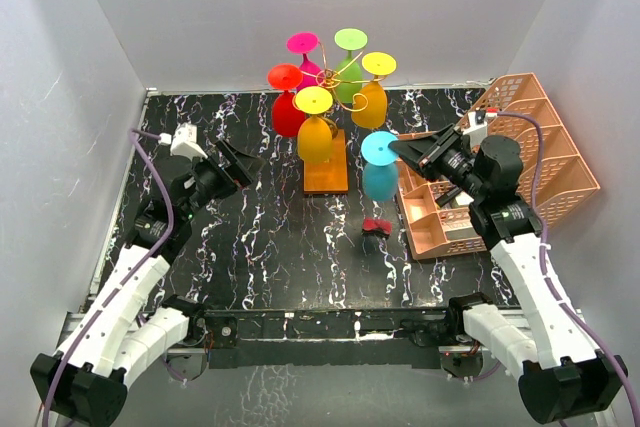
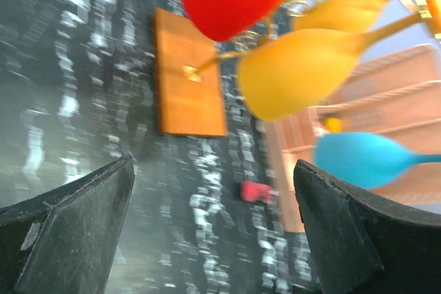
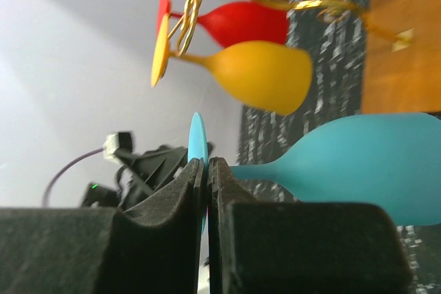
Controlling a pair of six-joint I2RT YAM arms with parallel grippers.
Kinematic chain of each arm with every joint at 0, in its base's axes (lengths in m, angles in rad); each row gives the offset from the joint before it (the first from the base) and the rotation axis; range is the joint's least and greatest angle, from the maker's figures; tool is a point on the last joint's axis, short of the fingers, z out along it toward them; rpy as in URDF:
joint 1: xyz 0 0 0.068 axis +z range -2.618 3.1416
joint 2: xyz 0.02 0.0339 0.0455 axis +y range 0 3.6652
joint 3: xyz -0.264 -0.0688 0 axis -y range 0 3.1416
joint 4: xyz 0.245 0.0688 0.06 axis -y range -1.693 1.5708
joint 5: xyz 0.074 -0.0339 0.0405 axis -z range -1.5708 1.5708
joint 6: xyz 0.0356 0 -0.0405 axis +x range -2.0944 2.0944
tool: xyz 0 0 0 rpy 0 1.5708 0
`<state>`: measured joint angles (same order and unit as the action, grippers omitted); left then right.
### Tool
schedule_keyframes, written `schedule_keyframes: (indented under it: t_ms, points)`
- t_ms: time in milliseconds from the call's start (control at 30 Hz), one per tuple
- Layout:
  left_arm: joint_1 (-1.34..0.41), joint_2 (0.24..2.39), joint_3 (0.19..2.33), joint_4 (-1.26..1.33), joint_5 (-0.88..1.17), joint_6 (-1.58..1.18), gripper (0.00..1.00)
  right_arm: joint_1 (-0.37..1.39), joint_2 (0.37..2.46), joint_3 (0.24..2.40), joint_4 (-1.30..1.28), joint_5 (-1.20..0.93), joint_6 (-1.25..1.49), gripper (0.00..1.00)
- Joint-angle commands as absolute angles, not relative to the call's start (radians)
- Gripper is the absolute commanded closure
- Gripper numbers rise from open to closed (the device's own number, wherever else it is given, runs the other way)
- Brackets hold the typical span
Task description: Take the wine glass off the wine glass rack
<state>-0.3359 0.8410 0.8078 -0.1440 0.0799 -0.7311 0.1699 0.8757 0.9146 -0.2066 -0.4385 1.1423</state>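
Beside wine glass rack (image 1: pixel 325 173), right end effector (image 1: pixel 397 146) pinching blue wine glass (image 1: pixel 379 179)

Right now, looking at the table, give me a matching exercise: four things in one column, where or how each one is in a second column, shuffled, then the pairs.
1. blue wine glass
2. red wine glass
3. small red object
4. left gripper

A. open, holding nothing
B. hanging upside down on the wine glass rack
C. lying on the table
D. foot pinched in the right gripper

Pairs: 1-D, 2-B, 3-C, 4-A
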Motion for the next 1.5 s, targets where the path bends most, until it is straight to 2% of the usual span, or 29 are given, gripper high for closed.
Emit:
schedule_keyframes:
  t_ms: [0, 167, 267, 433, 700, 833, 1033, 1200, 1267, 1467]
  points:
    - [-0.338, 0.808, 0.676, 0.091, 0.360, -1.132, 0.03, 0.171, 0.850, 0.821, 0.088, -0.656, 1.388, 0.92]
    - [-0.337, 0.783, 0.441, 0.585, 0.463, -1.414, 0.03, 0.171, 0.840, 0.685, 0.365, -0.748, 1.640, 0.92]
    - [-0.338, 0.835, 0.384, 0.838, 0.491, -1.510, 0.03, 0.173, 0.839, 0.628, 0.488, -0.760, 1.752, 0.92]
    - [-0.379, 0.983, 0.371, 1.073, 0.565, -1.551, 0.03, 0.183, 0.855, 0.554, 0.727, -0.754, 1.928, 0.92]
    - [-0.528, 1.166, 0.309, 1.431, 0.523, -1.622, 0.04, 0.214, 0.863, 0.478, 0.862, -0.687, 2.050, 0.92]
    - [-0.579, 1.242, 0.321, 1.542, 0.503, -1.636, 0.09, 0.229, 0.892, 0.462, 0.895, -0.687, 2.089, 0.92]
    - [-0.621, 1.324, 0.341, 1.675, 0.491, -1.682, 0.28, 0.244, 0.893, 0.419, 0.915, -0.644, 2.091, 0.92]
    - [-0.639, 1.363, 0.315, 1.780, 0.469, -1.737, 0.35, 0.245, 0.861, 0.367, 0.927, -0.564, 2.080, 0.92]
    - [-0.645, 1.364, 0.306, 1.794, 0.462, -1.749, 0.33, 0.245, 0.855, 0.358, 0.940, -0.544, 2.078, 0.92]
    - [-0.662, 1.350, 0.296, 1.779, 0.446, -1.753, 0.17, 0.245, 0.874, 0.290, 1.024, -0.516, 2.097, 0.92]
